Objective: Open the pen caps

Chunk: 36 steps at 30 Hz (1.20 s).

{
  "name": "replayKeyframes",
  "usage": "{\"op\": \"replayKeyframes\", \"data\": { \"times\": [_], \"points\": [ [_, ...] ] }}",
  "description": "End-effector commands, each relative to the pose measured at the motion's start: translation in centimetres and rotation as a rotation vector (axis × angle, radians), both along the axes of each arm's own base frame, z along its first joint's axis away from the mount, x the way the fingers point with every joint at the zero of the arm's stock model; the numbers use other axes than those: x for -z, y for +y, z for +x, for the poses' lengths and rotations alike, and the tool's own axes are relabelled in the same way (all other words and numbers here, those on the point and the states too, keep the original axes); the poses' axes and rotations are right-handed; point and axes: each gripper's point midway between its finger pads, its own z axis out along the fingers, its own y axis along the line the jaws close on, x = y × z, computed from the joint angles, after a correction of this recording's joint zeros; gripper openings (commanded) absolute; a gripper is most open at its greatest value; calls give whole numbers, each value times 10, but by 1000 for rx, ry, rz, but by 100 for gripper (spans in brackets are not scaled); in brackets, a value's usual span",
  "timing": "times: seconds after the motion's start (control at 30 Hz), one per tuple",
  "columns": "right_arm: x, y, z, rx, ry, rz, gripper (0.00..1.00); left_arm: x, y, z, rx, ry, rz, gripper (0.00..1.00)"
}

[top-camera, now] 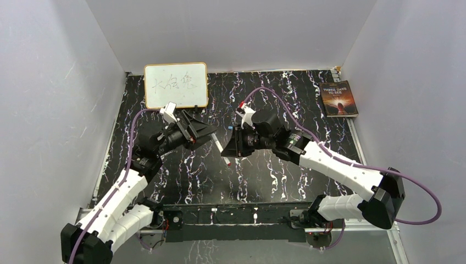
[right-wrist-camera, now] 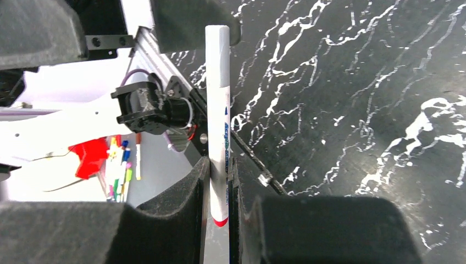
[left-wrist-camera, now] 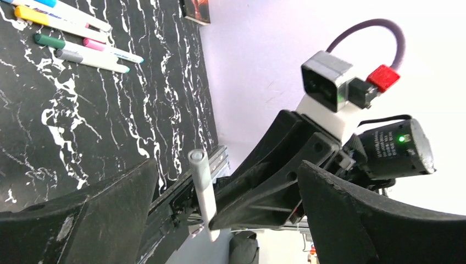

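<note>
My right gripper (top-camera: 229,146) (right-wrist-camera: 220,165) is shut on a white-barrelled pen (top-camera: 219,146) (right-wrist-camera: 218,110), held above the table. The pen's red end (right-wrist-camera: 220,221) sticks out past the fingers. Its other end, a pale grey-white cap-like part (left-wrist-camera: 198,165), points toward my left gripper (top-camera: 206,131) (left-wrist-camera: 225,168). That gripper is wide open, its jaws on either side of this end without touching it. Several other pens (left-wrist-camera: 77,38) with coloured caps lie side by side on the table in the left wrist view; they are hidden in the top view.
A framed whiteboard (top-camera: 176,85) with writing stands at the back left. A book (top-camera: 339,99) lies at the back right corner. The table (top-camera: 275,176) is black marble-patterned, with white walls on three sides.
</note>
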Motion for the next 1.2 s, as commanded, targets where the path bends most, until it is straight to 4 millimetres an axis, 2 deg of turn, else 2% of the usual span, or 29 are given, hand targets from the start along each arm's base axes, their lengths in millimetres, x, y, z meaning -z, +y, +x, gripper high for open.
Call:
{"op": "replayKeyframes", "data": {
  "times": [0.0, 0.27, 0.33, 0.97, 1.17],
  "points": [
    [-42, 19, -4, -53, -47, 186, 6, -15, -4, 9, -14, -45, -59, 98],
    [-43, 26, -2, -56, -41, 207, 6, -2, -4, 15, -36, -32, -46, 98],
    [-41, 28, -1, -58, -34, 208, 6, -1, -4, 15, -41, -34, -41, 95],
    [-24, 28, 0, -51, -11, 173, 5, 18, -5, 13, -29, -23, 33, 40],
    [-19, 26, -3, -55, 2, 168, 5, 23, -3, 11, -34, -17, 54, 28]
  ]
}}
